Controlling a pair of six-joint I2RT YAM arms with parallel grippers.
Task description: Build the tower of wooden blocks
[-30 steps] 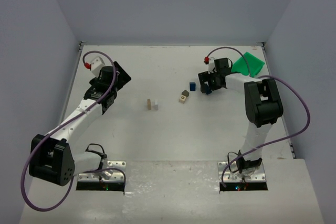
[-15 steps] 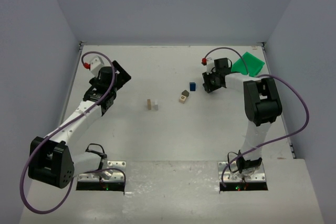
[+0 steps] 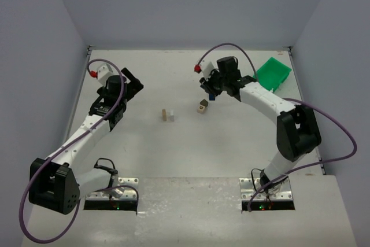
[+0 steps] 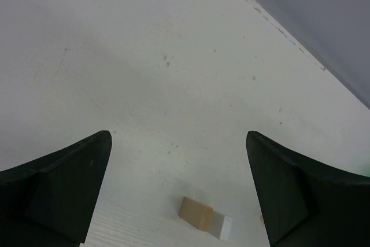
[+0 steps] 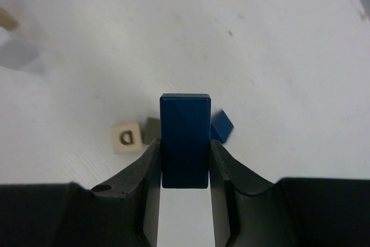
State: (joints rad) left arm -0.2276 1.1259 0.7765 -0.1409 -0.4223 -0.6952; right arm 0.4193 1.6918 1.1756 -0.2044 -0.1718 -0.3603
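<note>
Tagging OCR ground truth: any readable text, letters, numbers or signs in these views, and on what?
"D": a single dark letter on the upper face of the tan cube, in the right wrist view. It may be turned, so the reading is tentative.
In the top view the same mark is too small to read.
There is no print on the blue block or the tan-and-white pair, and nothing else is legible.
</note>
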